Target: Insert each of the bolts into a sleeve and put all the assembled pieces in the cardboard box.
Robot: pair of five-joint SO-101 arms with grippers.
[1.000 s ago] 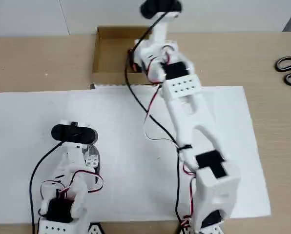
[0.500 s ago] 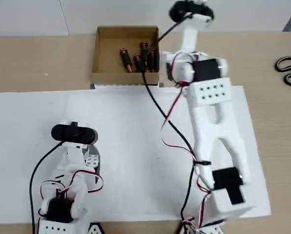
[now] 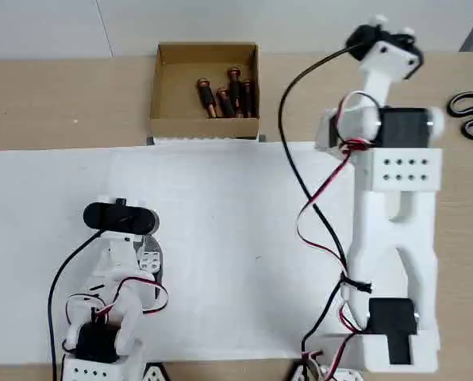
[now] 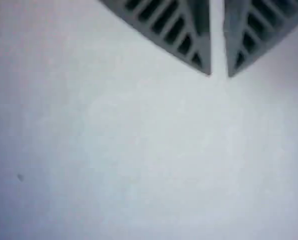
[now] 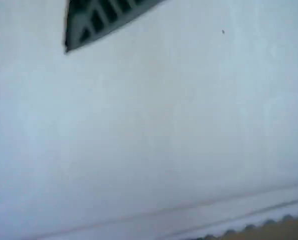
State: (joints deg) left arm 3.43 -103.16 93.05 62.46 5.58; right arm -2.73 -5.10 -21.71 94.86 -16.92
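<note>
Left fingers (image 4: 201, 57) slightly apart, empty, over paper (image 4: 139, 150). Right arm (image 3: 395, 159): grip cannot tell. Box (image 3: 205, 127) well ahead of left fingers, nearer right arm. Bolts (image 3: 224, 94) lie inside, long axes pointing away. Likely nothing more to fetch.

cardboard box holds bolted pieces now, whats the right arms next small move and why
Probably fold the right arm back toward its base: the assembled pieces lie inside the cardboard box, and the arm stands apart from it.
</note>
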